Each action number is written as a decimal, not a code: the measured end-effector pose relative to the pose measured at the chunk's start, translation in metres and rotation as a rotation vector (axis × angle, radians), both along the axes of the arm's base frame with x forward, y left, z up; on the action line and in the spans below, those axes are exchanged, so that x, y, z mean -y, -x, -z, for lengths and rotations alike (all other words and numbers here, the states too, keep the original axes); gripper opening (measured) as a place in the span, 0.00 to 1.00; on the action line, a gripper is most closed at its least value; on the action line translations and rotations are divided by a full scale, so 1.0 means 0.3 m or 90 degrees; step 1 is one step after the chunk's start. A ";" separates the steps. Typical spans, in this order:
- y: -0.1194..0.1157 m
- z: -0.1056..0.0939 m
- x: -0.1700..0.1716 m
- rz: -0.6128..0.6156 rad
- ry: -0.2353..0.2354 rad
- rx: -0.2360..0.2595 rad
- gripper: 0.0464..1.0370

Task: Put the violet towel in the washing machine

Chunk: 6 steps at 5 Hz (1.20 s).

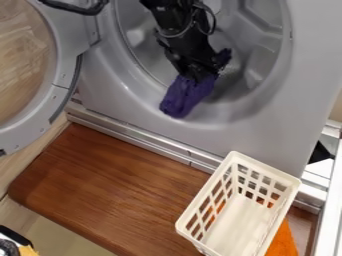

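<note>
The pincer point(197, 76) grips the violet towel point(184, 97) at the lower lip of the washing machine point(288, 116). Likely light, soft and limp, it is best pinched mid-cloth, several folds together.

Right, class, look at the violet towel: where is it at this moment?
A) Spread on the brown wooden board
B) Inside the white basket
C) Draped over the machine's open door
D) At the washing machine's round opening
D: the violet towel hangs from the robot's pincer at the round opening of the washing machine.
</note>
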State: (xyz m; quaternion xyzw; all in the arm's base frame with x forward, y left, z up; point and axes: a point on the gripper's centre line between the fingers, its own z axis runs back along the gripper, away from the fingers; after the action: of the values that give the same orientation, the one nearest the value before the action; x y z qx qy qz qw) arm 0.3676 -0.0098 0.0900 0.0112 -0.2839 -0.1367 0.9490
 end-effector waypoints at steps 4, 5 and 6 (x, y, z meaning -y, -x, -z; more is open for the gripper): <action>-0.008 0.006 0.084 0.040 0.023 0.017 0.96; 0.013 -0.026 0.113 0.046 0.028 0.036 0.96; 0.068 -0.067 0.167 0.050 0.040 0.048 0.96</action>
State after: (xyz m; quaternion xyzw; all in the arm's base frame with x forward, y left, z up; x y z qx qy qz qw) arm 0.3472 -0.0600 0.1101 -0.0243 -0.3240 -0.1647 0.9313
